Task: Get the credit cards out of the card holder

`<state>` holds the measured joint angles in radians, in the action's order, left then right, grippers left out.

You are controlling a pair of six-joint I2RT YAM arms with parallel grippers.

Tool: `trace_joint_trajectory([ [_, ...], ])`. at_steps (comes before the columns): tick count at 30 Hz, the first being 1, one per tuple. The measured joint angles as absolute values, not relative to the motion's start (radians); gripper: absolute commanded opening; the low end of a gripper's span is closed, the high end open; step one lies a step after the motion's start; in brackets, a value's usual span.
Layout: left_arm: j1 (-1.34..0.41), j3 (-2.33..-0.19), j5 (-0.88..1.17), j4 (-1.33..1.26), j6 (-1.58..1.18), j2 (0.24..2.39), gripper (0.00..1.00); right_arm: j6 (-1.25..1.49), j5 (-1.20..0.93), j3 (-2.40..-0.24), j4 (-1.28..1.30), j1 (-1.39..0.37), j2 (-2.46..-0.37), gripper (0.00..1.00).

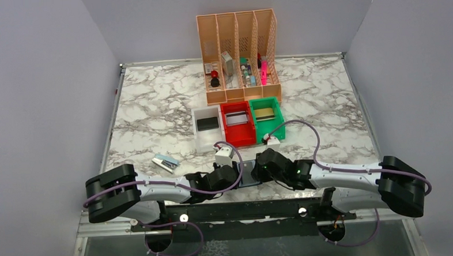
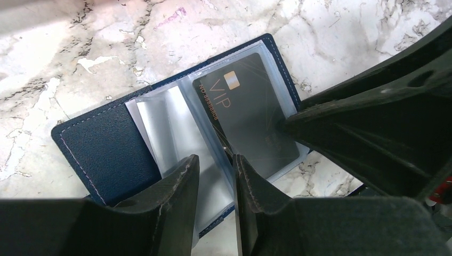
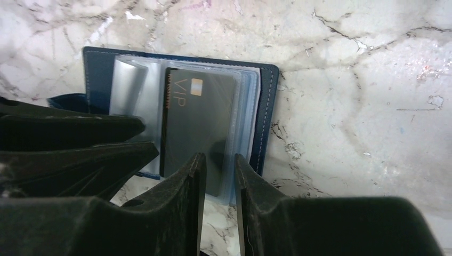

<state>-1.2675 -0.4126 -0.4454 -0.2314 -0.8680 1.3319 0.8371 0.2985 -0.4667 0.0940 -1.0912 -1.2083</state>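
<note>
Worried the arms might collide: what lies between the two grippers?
The open card holder, a black VIP card in its clear pocket, lies between the left gripper and the right gripper; the top view shows it.

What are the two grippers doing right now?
Left gripper: partly open, tips on the card holder.
Right gripper: partly open, tips at the black card.

The top external camera is looking down from above and behind the arm bases, taking in the whole marble table (image 1: 148,108) from well back. Each wrist camera is hanging close over the tabletop and peering down between its own fingers, on the left gripper (image 2: 214,160) and on the right gripper (image 3: 218,157). Both wrist views are sharing the open card holder (image 2: 106,149) from converging angles, each catching the other gripper at its edge.
</note>
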Motion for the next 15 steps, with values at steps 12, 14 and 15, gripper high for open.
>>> trace_joint_trajectory([
  [12, -1.267, -0.413, -0.445, -0.231, -0.868, 1.333, 0.32, 0.836, 0.29, -0.466, 0.046, -1.091, -1.206, 0.3],
  [14, -1.267, -0.413, -0.445, -0.232, -0.87, 1.333, 0.32, 0.836, 0.291, -0.466, 0.047, -1.091, -1.229, 0.3],
  [15, -1.267, -0.413, -0.445, -0.232, -0.871, 1.333, 0.32, 0.837, 0.292, -0.466, 0.045, -1.091, -1.238, 0.3],
])
